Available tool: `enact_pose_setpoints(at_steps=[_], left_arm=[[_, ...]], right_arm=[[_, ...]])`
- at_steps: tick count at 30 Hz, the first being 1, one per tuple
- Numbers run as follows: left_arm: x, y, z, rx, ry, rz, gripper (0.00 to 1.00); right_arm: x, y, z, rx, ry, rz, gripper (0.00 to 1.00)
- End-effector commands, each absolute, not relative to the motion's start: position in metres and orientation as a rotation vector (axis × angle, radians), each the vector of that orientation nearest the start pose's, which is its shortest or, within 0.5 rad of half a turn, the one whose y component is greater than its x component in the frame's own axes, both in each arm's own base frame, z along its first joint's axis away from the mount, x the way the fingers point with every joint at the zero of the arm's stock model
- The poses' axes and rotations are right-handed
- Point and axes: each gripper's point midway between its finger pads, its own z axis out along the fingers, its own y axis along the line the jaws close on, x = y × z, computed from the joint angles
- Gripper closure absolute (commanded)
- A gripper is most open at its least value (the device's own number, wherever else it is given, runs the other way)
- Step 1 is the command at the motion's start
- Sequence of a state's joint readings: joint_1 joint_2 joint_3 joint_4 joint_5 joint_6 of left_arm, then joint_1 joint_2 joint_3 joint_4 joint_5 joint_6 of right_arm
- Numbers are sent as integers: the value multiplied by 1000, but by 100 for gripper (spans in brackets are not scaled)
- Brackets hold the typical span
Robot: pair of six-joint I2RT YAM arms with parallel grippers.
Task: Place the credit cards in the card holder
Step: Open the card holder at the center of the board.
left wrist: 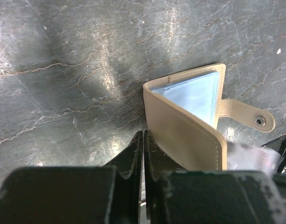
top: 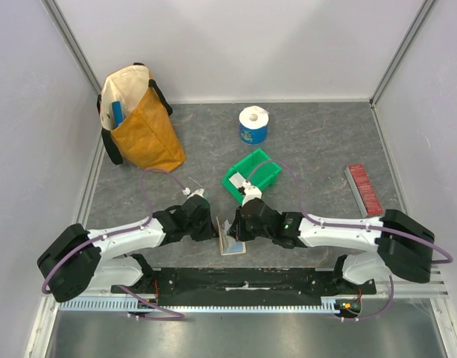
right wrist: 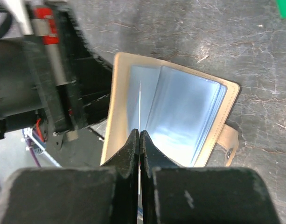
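Note:
The tan card holder (top: 219,233) stands open on the grey table between my two grippers. Its clear pockets (right wrist: 180,112) face the right wrist camera, and its closing tab (left wrist: 247,116) sticks out to the side. My left gripper (left wrist: 143,136) is empty and starting to open beside the edge of the holder's outer cover (left wrist: 184,135). My right gripper (right wrist: 140,133) is shut on a thin white credit card (right wrist: 140,100), seen edge-on, which reaches in among the pockets. In the top view, the two grippers, left (top: 210,228) and right (top: 235,226), meet at the holder.
A green plastic bin (top: 252,175) sits just behind the right gripper. A red ridged strip (top: 363,189) lies at the right. A white and blue roll (top: 253,124) and a yellow bag (top: 139,119) stand farther back. White walls enclose the table.

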State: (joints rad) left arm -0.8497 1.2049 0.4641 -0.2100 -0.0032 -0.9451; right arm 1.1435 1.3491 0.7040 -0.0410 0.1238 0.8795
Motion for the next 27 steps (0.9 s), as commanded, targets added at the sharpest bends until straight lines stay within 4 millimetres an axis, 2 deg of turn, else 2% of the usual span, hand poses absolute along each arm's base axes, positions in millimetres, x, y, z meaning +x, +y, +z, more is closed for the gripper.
enact_pose_setpoints(at_steps=[1,3,9,18,21,27], left_arm=[[169,-232,42,-142,2574,-708,90],[168,-228,43,-162,2563,-706,85],[164,-217,50,-208,2522,-721,65],[167,-226,98,-221,2427,-846,40],[167,-233,107,-223,2438,-878,38],[167,-243,108,-256,2494,-880,36]], right_arm=[[149,358,77,-205,2439,898,100],[151,354,63,-177,2461,852,100],[150,352,40,-185,2492,795,100],[150,353,36,-197,2494,776,100],[150,354,36,-202,2492,784,100],[150,355,38,-201,2485,791,100]])
